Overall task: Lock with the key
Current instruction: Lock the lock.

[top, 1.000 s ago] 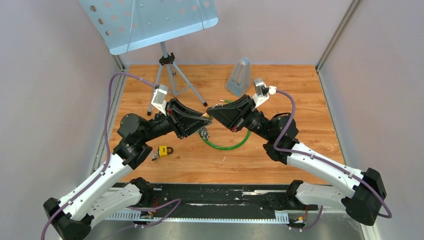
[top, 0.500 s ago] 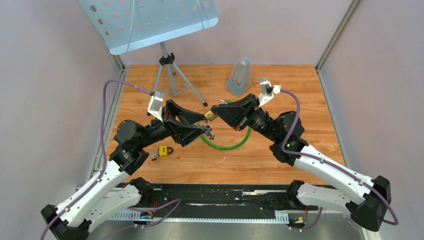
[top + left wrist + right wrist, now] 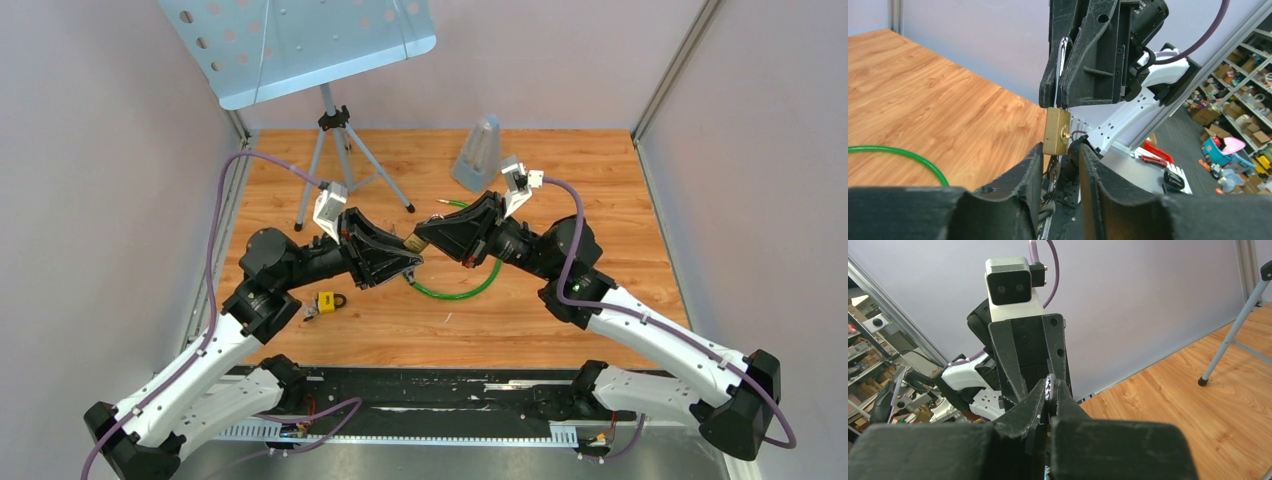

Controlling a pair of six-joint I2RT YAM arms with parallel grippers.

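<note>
A brass padlock hangs in the air over the table's middle; it also shows in the top view. My right gripper is shut on its steel shackle and holds it body down. A key bunch hangs from the underside of the lock. My left gripper is open just below the lock, its fingers either side of the hanging keys. The keys lie near the left finger, with a gap to the other finger. In the top view the left gripper meets the lock from the left.
A yellow padlock with keys lies on the wooden table at the left. A green cable loop lies under the grippers. A music stand on a tripod and a grey metronome stand at the back.
My left gripper has moved down, staying under the brass padlock, and its fingers have narrowed round the keys. The right gripper has moved slightly down with the lock.
</note>
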